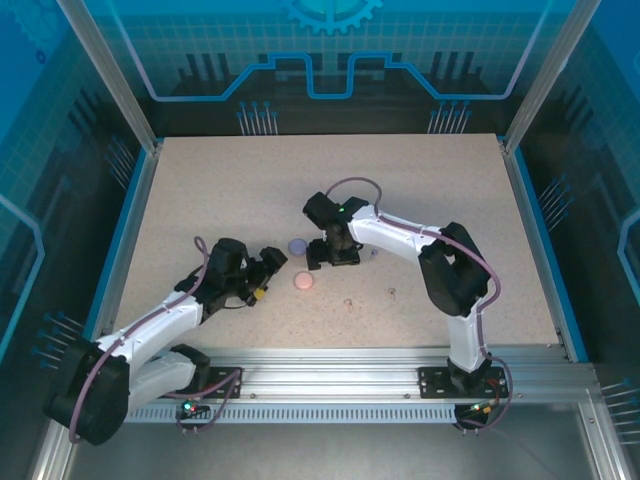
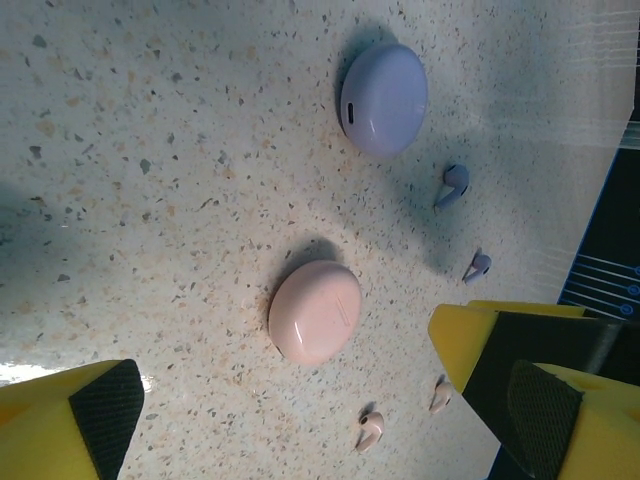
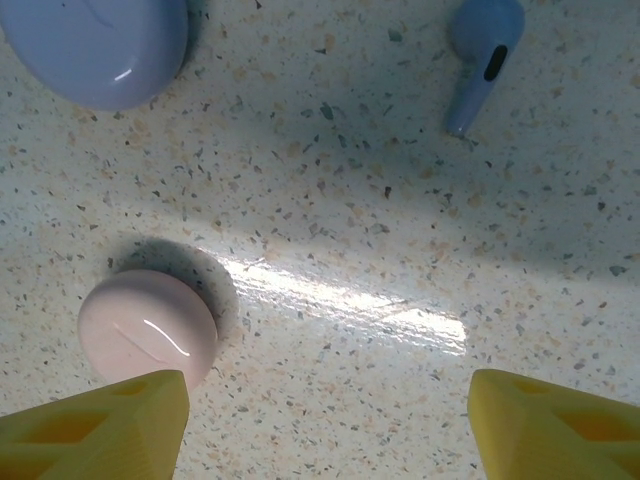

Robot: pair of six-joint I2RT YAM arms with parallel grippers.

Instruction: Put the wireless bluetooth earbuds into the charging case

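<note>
**Operator:** Are the cases loaded?

**Spotter:** You have both lids down. The lavender case (image 2: 383,97) lies farther out and the pink case (image 2: 315,311) nearer, apart from each other. With the lids shut, I can't tell what is inside either one.

**Operator:** And the buds?

**Spotter:** Your four buds lie loose on the table (image 1: 200,180), right of the cases. The lavender earbuds (image 2: 453,184) are beside the lavender case, and the pink earbuds (image 2: 371,430) are nearer, past the pink case.

**Operator:** Grippers?

**Spotter:** Your left gripper (image 1: 272,268) sits just left of the pink case, jaws spread, holding nothing. Your right gripper (image 3: 325,420) is spread wide too and empty, over bare table to the right of the cases.
</note>
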